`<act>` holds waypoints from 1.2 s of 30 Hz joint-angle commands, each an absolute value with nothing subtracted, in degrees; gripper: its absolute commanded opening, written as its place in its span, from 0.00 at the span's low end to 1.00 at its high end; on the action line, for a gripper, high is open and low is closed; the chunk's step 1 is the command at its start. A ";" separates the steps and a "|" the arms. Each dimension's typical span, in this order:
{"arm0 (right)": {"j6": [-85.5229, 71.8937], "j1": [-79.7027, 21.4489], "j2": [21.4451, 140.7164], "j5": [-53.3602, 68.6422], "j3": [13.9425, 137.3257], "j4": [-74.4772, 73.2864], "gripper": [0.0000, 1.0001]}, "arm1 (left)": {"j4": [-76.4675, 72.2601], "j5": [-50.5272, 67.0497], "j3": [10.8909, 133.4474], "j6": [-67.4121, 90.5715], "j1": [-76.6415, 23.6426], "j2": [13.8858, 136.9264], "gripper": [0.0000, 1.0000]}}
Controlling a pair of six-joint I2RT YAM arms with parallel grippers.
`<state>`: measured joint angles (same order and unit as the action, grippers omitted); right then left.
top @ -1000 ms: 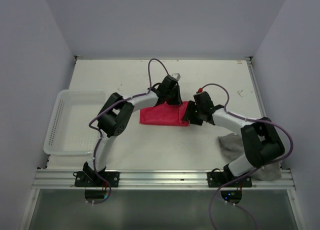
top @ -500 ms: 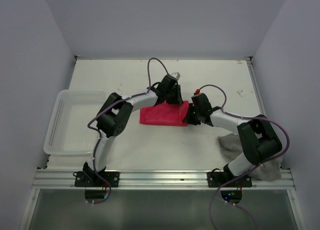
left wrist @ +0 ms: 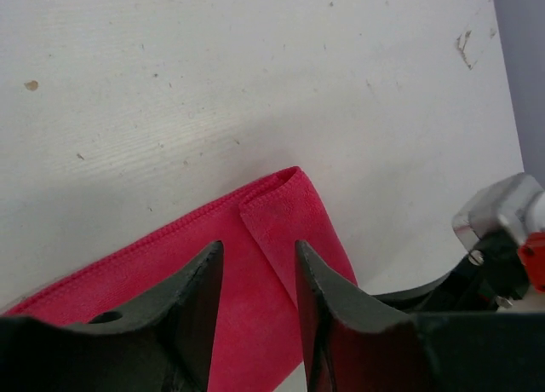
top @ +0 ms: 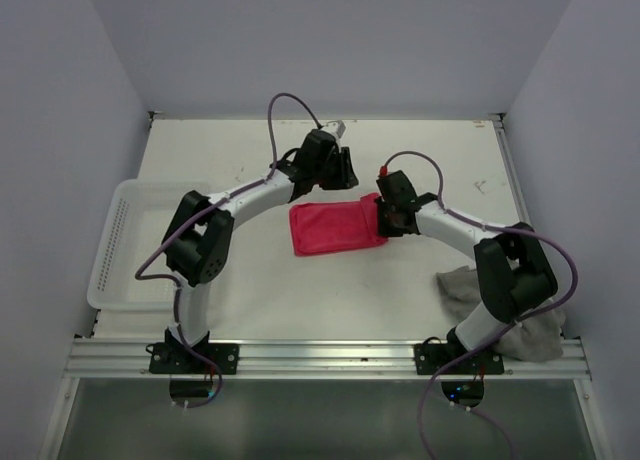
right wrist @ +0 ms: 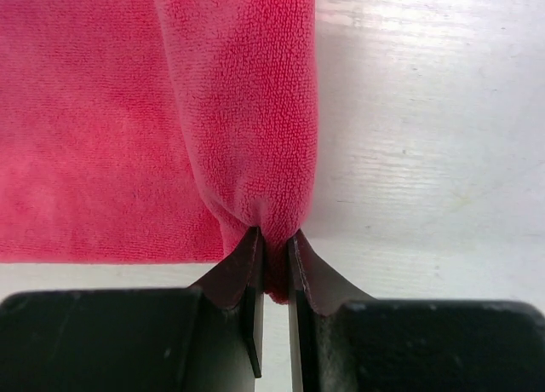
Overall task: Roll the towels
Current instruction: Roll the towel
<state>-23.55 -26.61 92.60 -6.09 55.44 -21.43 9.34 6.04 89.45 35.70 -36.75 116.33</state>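
While in right hand (right wrist: 272,236), pink towel (right wrist: 94,119).

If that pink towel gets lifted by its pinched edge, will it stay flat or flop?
Probably flop: the pink towel bunches into a soft fold where the right tool pinches it. Its fuzzy pile looks grippy, so it likely won't slip out. Pushed across the table, it would probably wrinkle rather than slide stiffly, as its edge already lies folded over.
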 commanded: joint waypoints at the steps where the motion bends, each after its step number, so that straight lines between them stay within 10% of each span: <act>1: -17.33 -26.54 93.69 -11.86 59.06 -26.36 0.00 | 7.92 6.06 86.23 34.80 -36.39 111.80 0.42; 36: -21.00 -32.78 93.52 -23.56 60.12 -25.84 0.00 | -6.94 13.36 80.94 46.41 -42.28 120.93 0.12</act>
<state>-19.55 -32.67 94.19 -23.40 59.53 -27.20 -3.07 14.15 79.26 45.04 -42.30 119.94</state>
